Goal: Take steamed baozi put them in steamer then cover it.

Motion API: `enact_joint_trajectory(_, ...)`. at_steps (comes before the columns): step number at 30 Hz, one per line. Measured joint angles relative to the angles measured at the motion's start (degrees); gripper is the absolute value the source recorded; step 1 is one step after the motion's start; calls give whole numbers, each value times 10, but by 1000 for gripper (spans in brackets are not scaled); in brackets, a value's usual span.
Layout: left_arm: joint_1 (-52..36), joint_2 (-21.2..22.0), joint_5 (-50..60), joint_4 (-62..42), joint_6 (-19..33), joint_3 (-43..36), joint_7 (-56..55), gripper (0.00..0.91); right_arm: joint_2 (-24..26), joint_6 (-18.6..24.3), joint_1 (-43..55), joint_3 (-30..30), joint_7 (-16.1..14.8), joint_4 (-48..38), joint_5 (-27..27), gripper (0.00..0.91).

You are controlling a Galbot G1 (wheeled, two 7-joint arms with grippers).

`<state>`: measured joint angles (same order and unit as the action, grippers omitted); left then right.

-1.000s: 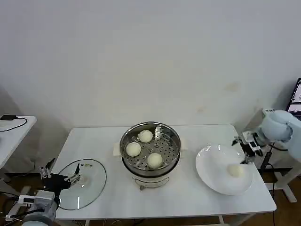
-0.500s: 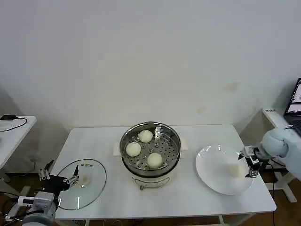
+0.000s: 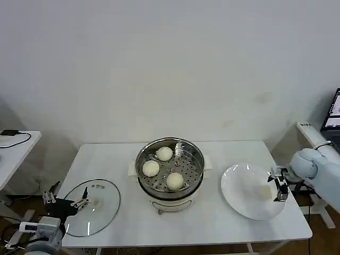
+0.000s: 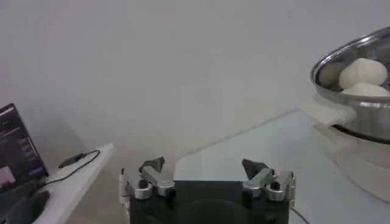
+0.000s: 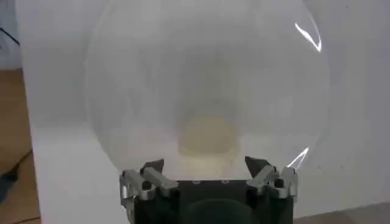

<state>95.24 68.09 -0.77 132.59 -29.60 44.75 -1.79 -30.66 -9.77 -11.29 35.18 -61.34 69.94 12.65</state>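
The steamer [image 3: 170, 168] stands mid-table, uncovered, with three baozi on its tray: one at the back [image 3: 164, 153], one on the left [image 3: 151, 168], one at the front [image 3: 175, 180]. Two of them also show in the left wrist view [image 4: 363, 73]. A fourth baozi [image 3: 264, 192] [image 5: 207, 139] lies on the white plate [image 3: 241, 183]. My right gripper [image 3: 278, 187] [image 5: 205, 168] is open at the plate's right rim, the bun just ahead of its fingers. The glass cover [image 3: 101, 210] lies flat at the table's front left. My left gripper [image 3: 66, 200] [image 4: 204, 168] hangs open just off its left edge.
A side table [image 3: 13, 143] with a cable stands to the left, off the main table. A laptop [image 3: 333, 111] sits on a stand to the right, behind my right arm. Bare tabletop [image 3: 207, 223] lies in front of the steamer.
My right gripper has dropped and pulled toward the plate's right rim, lining up behind the bun. The left arm has drifted slightly down and left. Buns and cover stayed put.
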Motion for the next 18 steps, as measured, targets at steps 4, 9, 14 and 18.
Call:
enact_joint_trajectory(4,2,1,0,1,0,2,0,907,-12,0,-6,-1,0,-12,4,806)
enact_joint_trajectory(9,2,2,0,2,0,2,0,907,-25,-1,-9,-4,1,-27,7,746)
enact_joint_trajectory(14,4,2,1,2,0,3,0,907,-30,-2,-7,-3,0,-32,10,595)
enact_joint_trajectory(18,4,4,1,2,1,3,0,907,-32,-4,-5,-2,-1,-34,9,554)
